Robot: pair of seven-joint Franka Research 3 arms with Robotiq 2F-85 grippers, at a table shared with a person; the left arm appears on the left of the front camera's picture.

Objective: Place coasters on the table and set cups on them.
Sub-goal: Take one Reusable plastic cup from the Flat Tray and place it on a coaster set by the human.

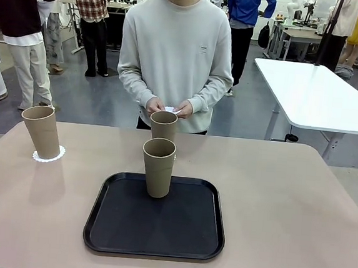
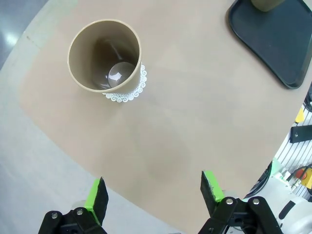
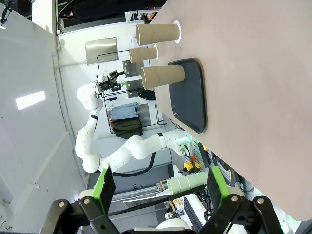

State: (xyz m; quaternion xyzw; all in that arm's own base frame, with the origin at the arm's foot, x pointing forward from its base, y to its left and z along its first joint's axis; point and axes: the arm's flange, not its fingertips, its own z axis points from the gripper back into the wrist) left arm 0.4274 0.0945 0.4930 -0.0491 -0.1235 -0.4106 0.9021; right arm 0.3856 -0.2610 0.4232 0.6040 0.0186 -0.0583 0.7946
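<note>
One cup (image 1: 41, 131) stands on its coaster (image 1: 48, 156) by the table's (image 1: 285, 212) left edge; another waits on the black tray (image 1: 153, 246). Spread and empty, the left gripper (image 2: 153, 192) and right gripper (image 3: 158, 187) hang back; the person's hands (image 1: 169, 106) hold something white, likely the next coaster.

A white table (image 1: 320, 96) stands on the grey floor (image 1: 94, 101), with what looks like workbenches (image 1: 294, 34) behind.

The table (image 1: 285, 212) is seen from its near edge, facing the person (image 1: 177, 52). The left wrist view is aimed steeply down, close above one cup (image 2: 105, 56); the right is rolled sideways, farther off. The tray (image 1: 158, 232) is shared by all.
</note>
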